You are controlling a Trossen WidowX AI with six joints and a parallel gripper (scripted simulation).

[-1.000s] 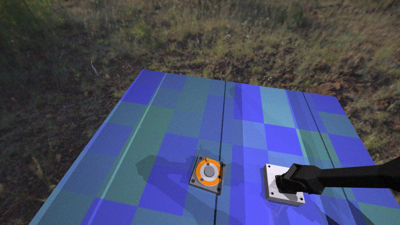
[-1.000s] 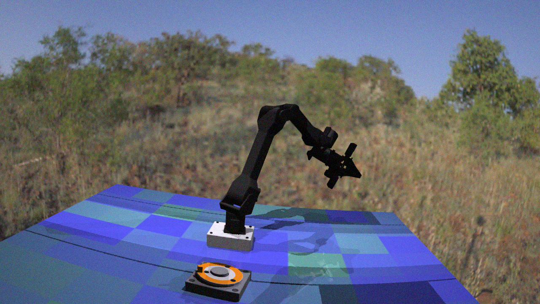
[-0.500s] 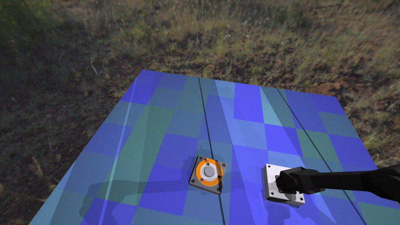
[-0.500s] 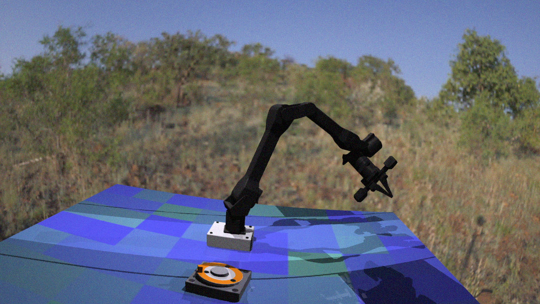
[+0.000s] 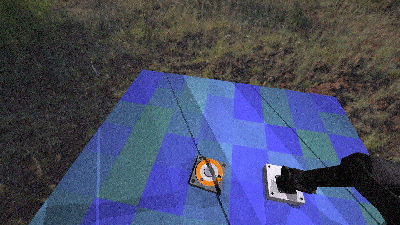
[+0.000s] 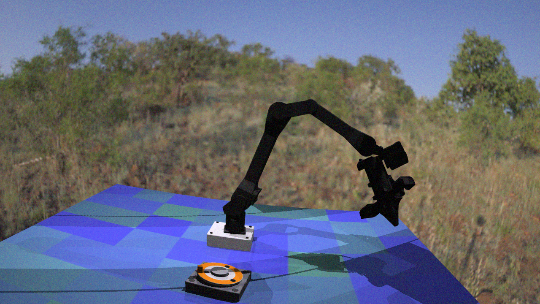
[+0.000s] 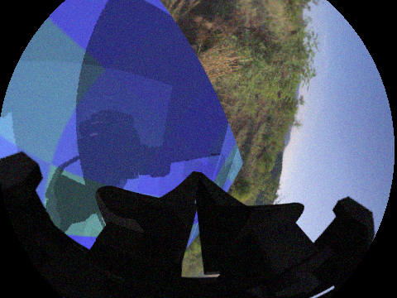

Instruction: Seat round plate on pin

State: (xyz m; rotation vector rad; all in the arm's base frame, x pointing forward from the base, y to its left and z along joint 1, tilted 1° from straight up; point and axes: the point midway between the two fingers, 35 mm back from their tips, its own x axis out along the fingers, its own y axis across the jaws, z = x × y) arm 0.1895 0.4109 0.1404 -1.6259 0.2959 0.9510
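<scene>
The round plate [image 5: 197, 172] [image 6: 238, 276], orange with a pale inner ring, sits around the grey post [image 5: 208, 171] [image 6: 220, 270] on the dark square base [image 5: 204, 188] [image 6: 211, 292]. In the exterior view it looks slightly tilted and raised off the base. The orange tab [image 5: 207, 160] [image 6: 200, 268] is at its far side in the top view and at its left in the exterior view, with a dark hole just inside it. The pin cannot be made out. My gripper [image 6: 395, 224] [image 7: 196, 175] is shut and empty, in the air far from the plate.
The arm's white mounting block [image 5: 285, 199] [image 6: 229, 242] stands beside the base, behind it in the exterior view. The patterned table [image 5: 145, 131] [image 6: 124, 256] carries moving-looking shadows and dark lines. Its edge shows beyond the gripper in the wrist view.
</scene>
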